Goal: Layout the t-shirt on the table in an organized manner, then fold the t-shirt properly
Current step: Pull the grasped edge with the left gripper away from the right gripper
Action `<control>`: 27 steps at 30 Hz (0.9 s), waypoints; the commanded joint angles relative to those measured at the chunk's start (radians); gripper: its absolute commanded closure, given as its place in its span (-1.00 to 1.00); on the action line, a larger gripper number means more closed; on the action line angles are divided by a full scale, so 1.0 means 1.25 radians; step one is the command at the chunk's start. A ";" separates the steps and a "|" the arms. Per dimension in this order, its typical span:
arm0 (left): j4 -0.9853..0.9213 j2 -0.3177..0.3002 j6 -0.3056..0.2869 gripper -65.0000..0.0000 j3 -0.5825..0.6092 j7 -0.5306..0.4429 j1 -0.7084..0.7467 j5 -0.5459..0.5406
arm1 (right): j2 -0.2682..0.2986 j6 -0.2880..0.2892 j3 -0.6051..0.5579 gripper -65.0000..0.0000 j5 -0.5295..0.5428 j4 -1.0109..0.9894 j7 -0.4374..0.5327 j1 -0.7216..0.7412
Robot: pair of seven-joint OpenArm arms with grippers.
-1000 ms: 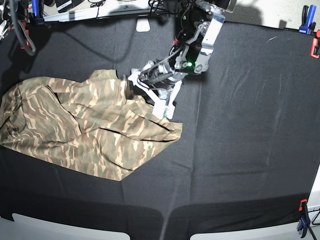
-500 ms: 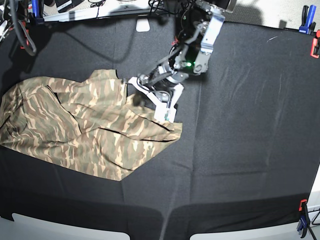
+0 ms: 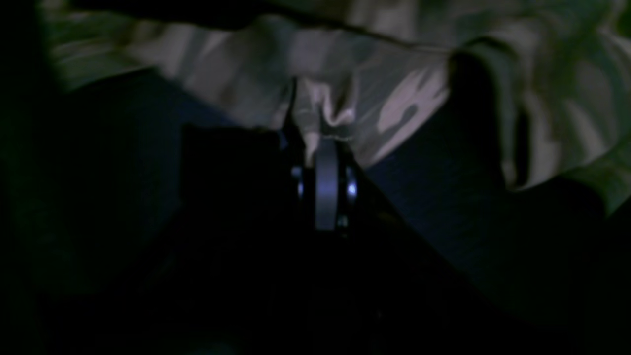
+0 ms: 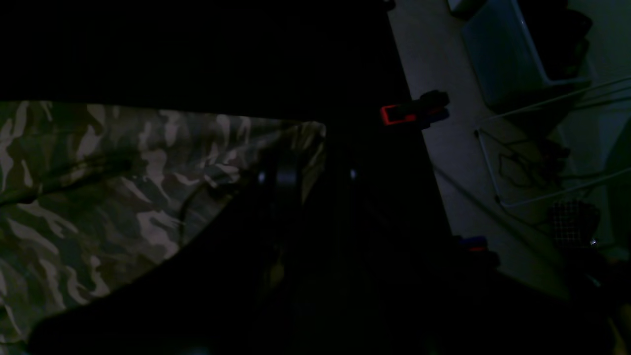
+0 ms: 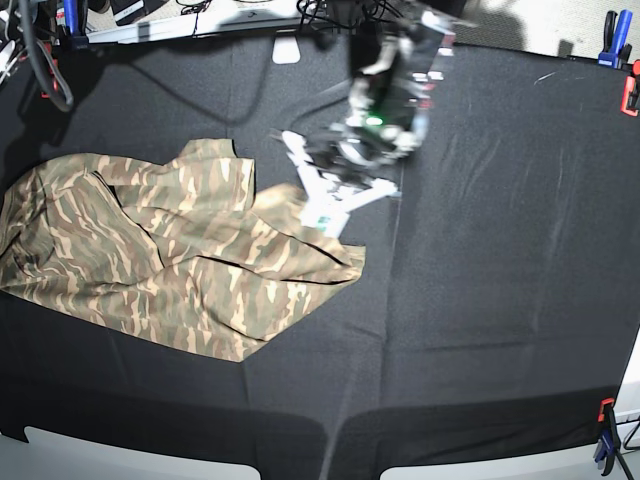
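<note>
The camouflage t-shirt [image 5: 170,255] lies crumpled on the left half of the black table [image 5: 480,280]. My left gripper [image 5: 322,215] reaches down from the far edge onto the shirt's right rim. In the left wrist view the left gripper [image 3: 323,148] is shut, with a small fold of the t-shirt [image 3: 394,98] pinched between its tips. The right wrist view is dark: my right gripper [image 4: 308,175] hangs high over a corner of the t-shirt [image 4: 98,162], its jaws a little apart with nothing seen between them. Only a bit of the right arm shows at the top left edge of the base view.
Red and blue clamps [image 5: 630,95] hold the cloth at the right edge, with another clamp [image 5: 605,440] at the near right corner. A red clamp [image 4: 394,114] marks the table edge in the right wrist view. A white object [image 5: 286,50] and cables lie along the far edge.
The left gripper's jaws, open around the shirt's right rim a second ago, have shut on the fabric. The left arm has swung and now looks blurred.
</note>
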 commanded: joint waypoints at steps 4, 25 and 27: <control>0.066 -0.029 0.009 1.00 0.000 0.031 -0.007 -0.060 | 0.021 0.003 0.005 0.63 0.032 0.013 0.018 0.018; 0.364 -0.354 0.082 1.00 0.000 0.226 0.010 -0.008 | 0.016 0.144 0.005 0.63 0.239 0.013 -0.090 0.017; 0.373 -0.383 0.083 1.00 0.000 0.226 0.022 0.040 | 0.016 0.144 0.005 0.63 0.239 0.013 -0.090 0.018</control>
